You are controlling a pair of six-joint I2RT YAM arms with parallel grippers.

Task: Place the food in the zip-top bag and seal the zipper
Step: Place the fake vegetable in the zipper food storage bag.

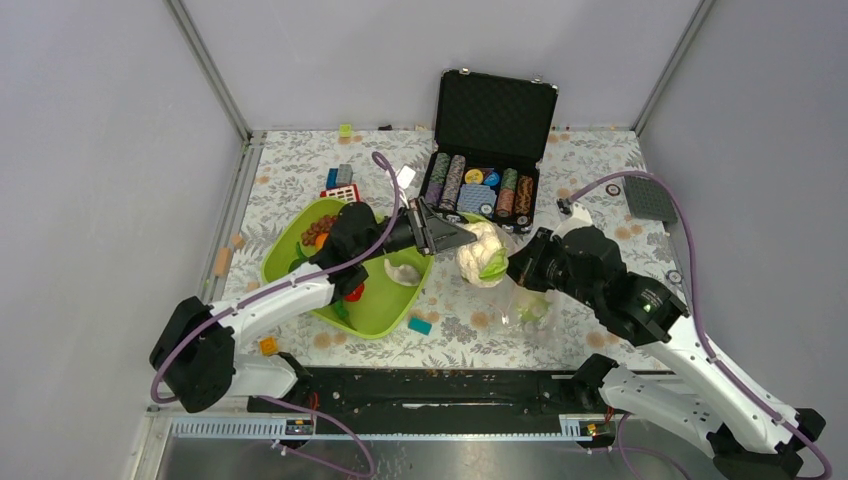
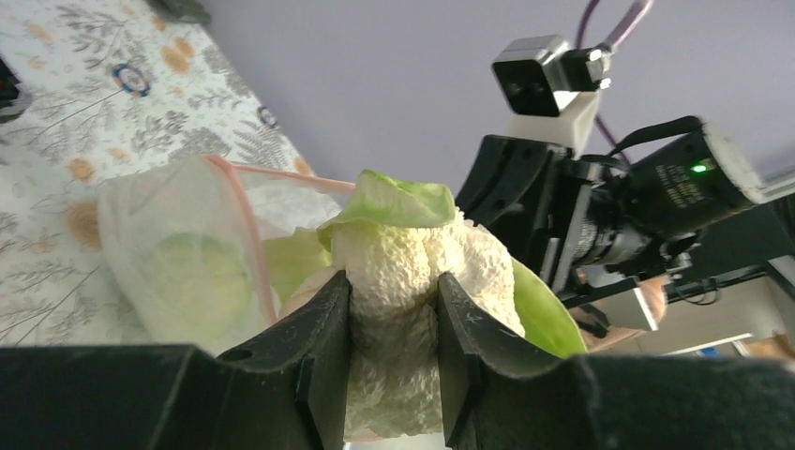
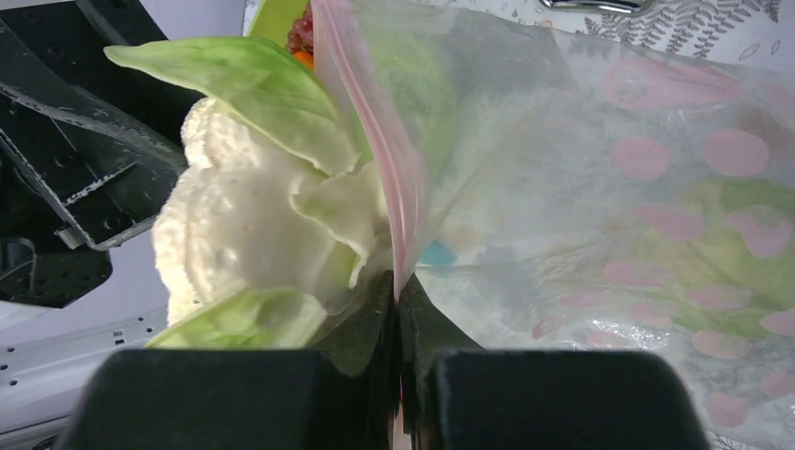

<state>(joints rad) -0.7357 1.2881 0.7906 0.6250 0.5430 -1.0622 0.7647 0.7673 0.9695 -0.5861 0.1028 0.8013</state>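
Observation:
My left gripper (image 1: 462, 238) is shut on the white cauliflower (image 1: 484, 254), its fingers (image 2: 330, 319) pressing both sides of the head (image 2: 398, 272). It holds the cauliflower at the mouth of the clear zip-top bag (image 1: 530, 310). My right gripper (image 1: 516, 268) is shut on the bag's pink zipper strip (image 3: 380, 159) and holds the mouth up. The cauliflower (image 3: 244, 216) sits right beside the strip in the right wrist view. A pale green cabbage (image 2: 192, 281) lies inside the bag (image 2: 169, 253).
A lime-green tray (image 1: 385, 305) at the left holds grapes (image 1: 318, 230) and other toy food. An open black case of poker chips (image 1: 482, 185) stands behind. Building blocks (image 1: 342, 180) lie at the back left, one teal block (image 1: 420, 326) by the tray.

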